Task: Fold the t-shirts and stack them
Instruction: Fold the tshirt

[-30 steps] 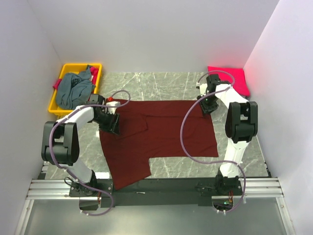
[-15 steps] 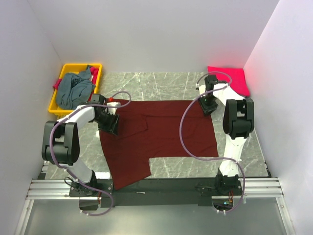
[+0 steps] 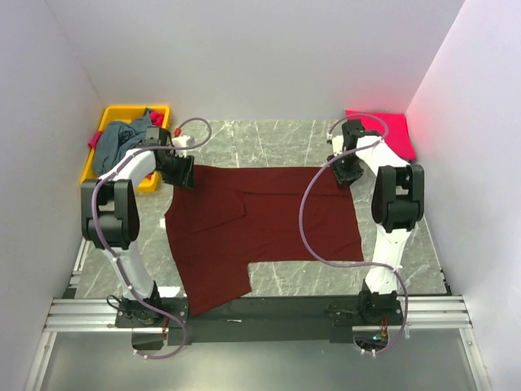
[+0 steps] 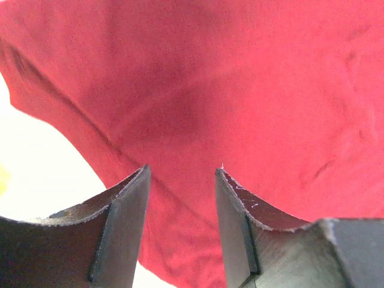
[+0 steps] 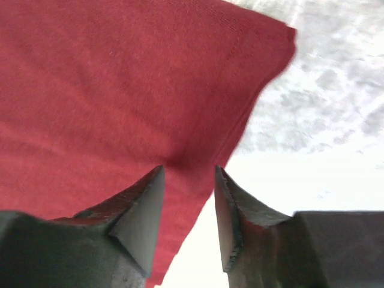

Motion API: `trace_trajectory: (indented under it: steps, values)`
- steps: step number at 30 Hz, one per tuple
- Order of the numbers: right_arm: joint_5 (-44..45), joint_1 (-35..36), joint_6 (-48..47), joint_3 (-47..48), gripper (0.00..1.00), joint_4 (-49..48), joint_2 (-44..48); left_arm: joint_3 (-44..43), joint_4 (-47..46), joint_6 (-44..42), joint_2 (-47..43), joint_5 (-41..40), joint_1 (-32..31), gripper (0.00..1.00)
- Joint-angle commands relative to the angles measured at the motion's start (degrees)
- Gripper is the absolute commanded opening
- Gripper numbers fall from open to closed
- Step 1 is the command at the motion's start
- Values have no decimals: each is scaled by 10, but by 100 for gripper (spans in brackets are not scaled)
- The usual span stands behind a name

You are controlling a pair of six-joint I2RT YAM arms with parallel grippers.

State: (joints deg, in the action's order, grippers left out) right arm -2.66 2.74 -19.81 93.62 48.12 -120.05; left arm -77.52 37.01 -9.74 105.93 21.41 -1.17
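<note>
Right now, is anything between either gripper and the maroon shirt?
Nothing visible. The left gripper is at the far-left corner of the maroon shirt, and the right gripper is at its far-right edge. Both have their jaws apart, with only bare cloth in front of them.

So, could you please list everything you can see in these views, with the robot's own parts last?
maroon t-shirt: one, dark maroon, spread out on the middle of the table.
pink-red t-shirt: one, bright pink-red, folded at the far right corner.
grey-blue t-shirt: one, grey-blue, bunched in the yellow bin.
yellow bin: one, yellow, far left corner; scraps of pink-red cloth also show inside.
table: one, grey marble.
left gripper: one, dark fingers, open at the maroon t-shirt's far left edge.
right gripper: one, dark fingers, open at the maroon t-shirt's far right corner.
</note>
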Motion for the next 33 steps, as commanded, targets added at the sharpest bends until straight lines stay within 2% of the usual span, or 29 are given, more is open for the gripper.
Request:
trace_trajectory:
  steps: [1,5,6,8,9,12,18,23,28,32,33]
  values:
    - [-10,-3,7,9,49,3,70,-45,-27,23,30,24,-1,53]
    - [-39,0,24,46,52,7,58,-63,-40,36,71,24,-1,52]
    - [-47,2,27,56,45,9,48,-66,-41,38,76,23,-1,52]
    - [-49,9,33,88,39,22,11,-70,-48,42,91,20,-1,51]
    - [-53,11,35,96,32,25,-2,-73,-49,45,96,17,-1,50]
    - [-60,17,36,104,26,21,-38,-81,-53,51,113,15,-1,50]
    - [-39,15,41,139,26,3,-105,-105,-49,51,159,7,0,50]
    - [-12,12,43,208,26,4,-151,-163,-32,49,215,3,4,50]
    - [19,13,38,323,29,33,-213,-247,-2,56,263,18,6,52]
    - [26,12,37,359,33,18,-211,-284,8,61,261,50,6,56]
    - [26,13,38,363,37,16,-205,-290,10,59,253,61,7,58]
